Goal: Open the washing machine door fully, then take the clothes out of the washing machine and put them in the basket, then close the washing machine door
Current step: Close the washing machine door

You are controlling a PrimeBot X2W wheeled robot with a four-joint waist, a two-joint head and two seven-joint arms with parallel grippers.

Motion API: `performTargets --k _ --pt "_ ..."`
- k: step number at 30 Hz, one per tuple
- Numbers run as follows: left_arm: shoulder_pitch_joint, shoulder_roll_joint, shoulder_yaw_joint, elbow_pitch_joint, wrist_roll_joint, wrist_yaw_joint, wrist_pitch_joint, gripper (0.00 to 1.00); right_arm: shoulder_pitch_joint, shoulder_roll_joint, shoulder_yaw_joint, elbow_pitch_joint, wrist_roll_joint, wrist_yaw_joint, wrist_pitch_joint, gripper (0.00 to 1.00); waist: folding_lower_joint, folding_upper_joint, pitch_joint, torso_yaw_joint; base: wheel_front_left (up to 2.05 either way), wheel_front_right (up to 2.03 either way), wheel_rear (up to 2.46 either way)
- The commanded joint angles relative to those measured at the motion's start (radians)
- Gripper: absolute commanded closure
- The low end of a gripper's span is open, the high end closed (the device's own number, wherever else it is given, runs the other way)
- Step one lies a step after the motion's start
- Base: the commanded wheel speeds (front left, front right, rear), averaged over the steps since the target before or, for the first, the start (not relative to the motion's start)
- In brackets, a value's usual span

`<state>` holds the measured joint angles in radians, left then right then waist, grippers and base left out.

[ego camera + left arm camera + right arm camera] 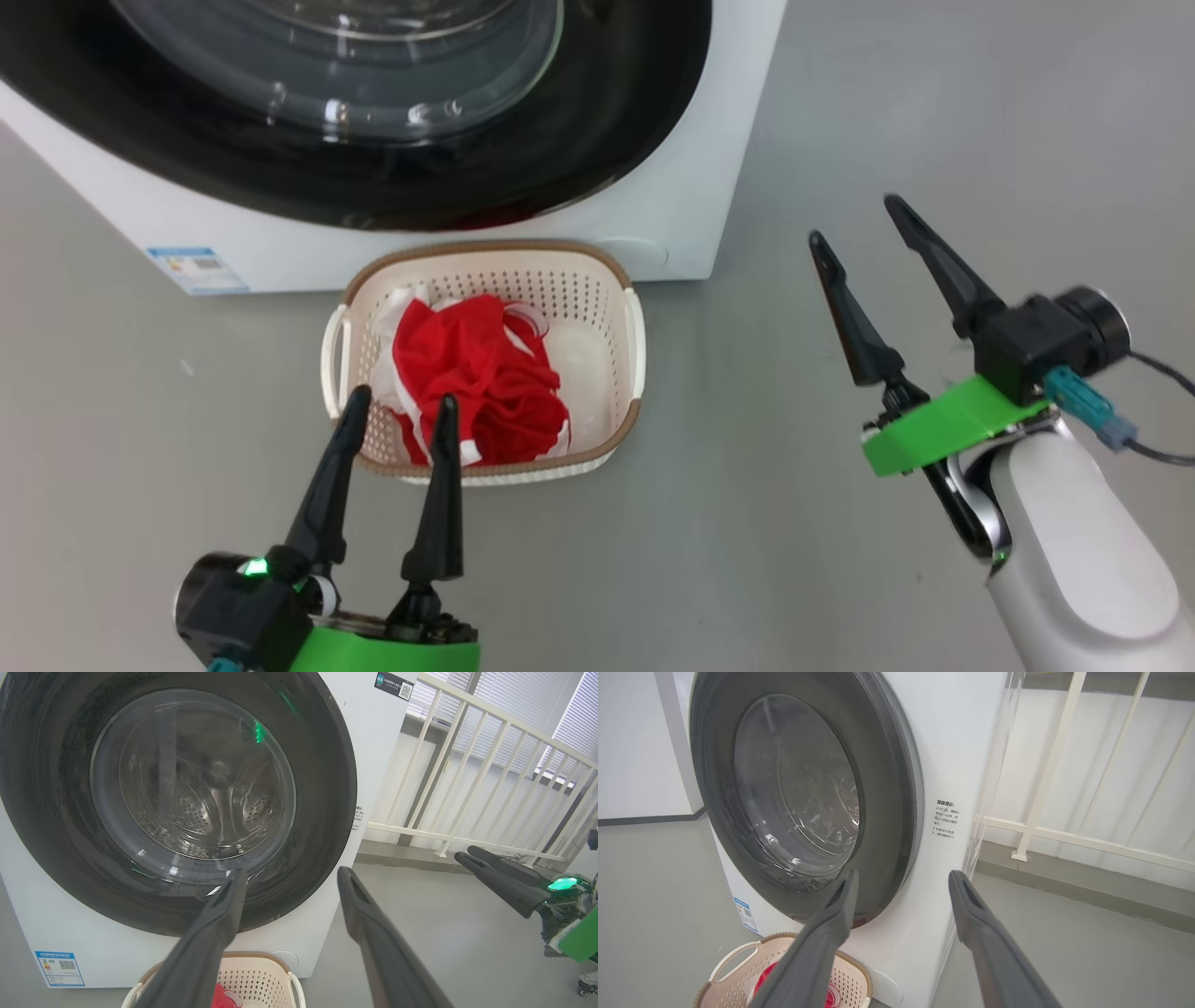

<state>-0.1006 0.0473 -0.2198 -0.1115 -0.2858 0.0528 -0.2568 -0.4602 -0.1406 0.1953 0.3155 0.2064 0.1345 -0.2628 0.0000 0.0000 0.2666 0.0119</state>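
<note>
Grey floor (747, 541) spreads under everything, with a white railing (467, 765) off to one side of the machine. Left gripper (403, 399) hangs with its fingers spread apart and nothing between them. Its tips are over the near rim of the basket (569, 280), which lies at its 12 o'clock. Right gripper (854, 219) is likewise spread and empty, in the air at the basket's 3 o'clock and well apart from it. The clothes (476, 373) lie heaped inside the basket, toward its 9 o'clock side. Just beyond the basket at 12 o'clock stands the washing machine (738, 140), with its blue label (196, 269) at the basket's 10 o'clock. The washing machine door (616, 121) looks flush against the front in both wrist views, and no red shows through its glass.

The closing step seems all but finished. The one thing worth doing is checking the latch. If the black rim shows any gap, press squarely on the rim rather than the bulging glass, pushing straight in. Lift the left fingers straight up first, so they cannot catch and drag the basket.
</note>
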Motion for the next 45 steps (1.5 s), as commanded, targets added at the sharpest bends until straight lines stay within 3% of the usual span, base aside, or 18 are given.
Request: performTargets --k 1,18,45 --pt "0.006 0.003 0.04 -0.016 0.006 0.004 -0.005 0.0 0.034 0.014 -0.006 -0.037 -0.013 -0.004 0.001 0.0 0.0 0.0 -0.047 -0.038 0.0 0.0 0.0" --pt "0.093 0.003 0.116 0.061 0.026 -0.004 -0.005 0.0 0.283 0.053 -0.172 -0.176 -0.084 -0.004 0.001 0.0 0.0 0.0 -0.187 -0.092 0.0 0.0 0.0" --pt "0.222 0.003 0.235 0.059 0.11 -0.042 -0.005 0.0 0.572 0.081 -0.224 -0.379 -0.118 -0.004 0.001 0.0 0.0 0.0 -0.304 -0.125 0.0 0.0 0.0"
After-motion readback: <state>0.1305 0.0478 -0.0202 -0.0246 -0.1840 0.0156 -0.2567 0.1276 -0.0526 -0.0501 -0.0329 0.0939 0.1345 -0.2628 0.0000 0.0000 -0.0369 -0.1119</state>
